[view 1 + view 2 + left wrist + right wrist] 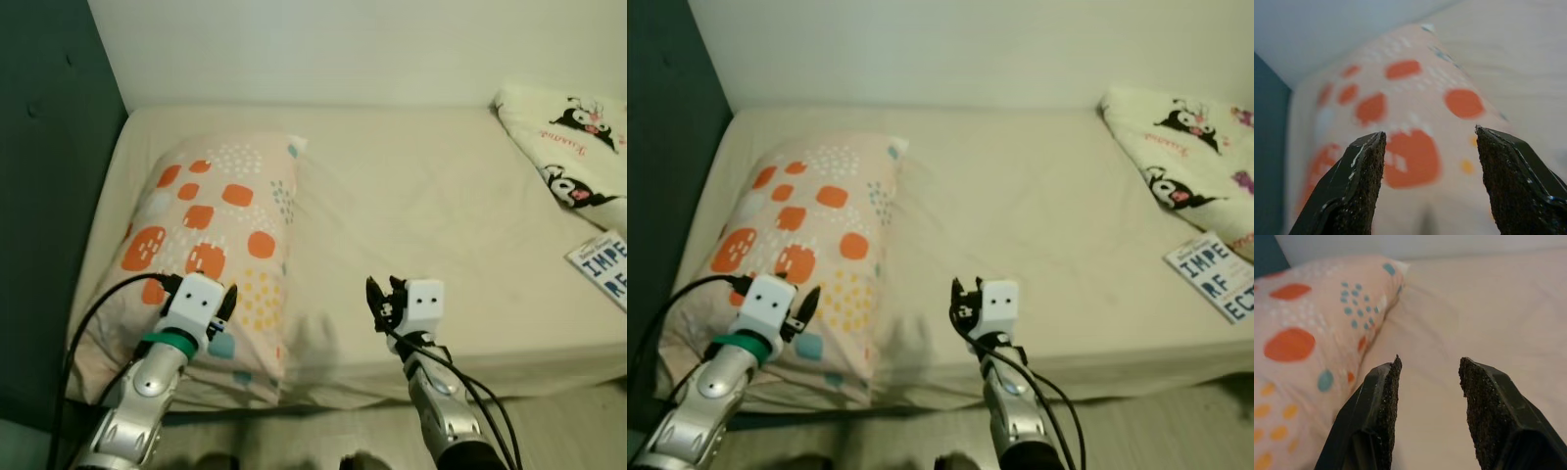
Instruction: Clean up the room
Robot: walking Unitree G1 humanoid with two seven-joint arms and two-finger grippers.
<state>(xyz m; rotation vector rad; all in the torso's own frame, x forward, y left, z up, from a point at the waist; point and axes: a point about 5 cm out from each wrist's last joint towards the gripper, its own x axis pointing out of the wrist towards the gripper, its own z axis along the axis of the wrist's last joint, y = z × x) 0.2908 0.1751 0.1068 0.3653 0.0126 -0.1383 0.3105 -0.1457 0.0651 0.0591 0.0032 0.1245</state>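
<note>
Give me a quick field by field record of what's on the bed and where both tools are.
surface: bed, beige sheet
pillow: orange and teal spots, on the bed's left side
blanket: cartoon print, far right corner
book: at right edge, beside the blanket
left tool: open, over the pillow's near end, empty
right tool: open, above bare sheet near the front edge, empty

Two silver jointed arms, white boxy wrist blocks, black cables looped alongside, green band on the left wrist, left claw (227,304) and right claw (376,302) with rough black fingers (1352,186)
</note>
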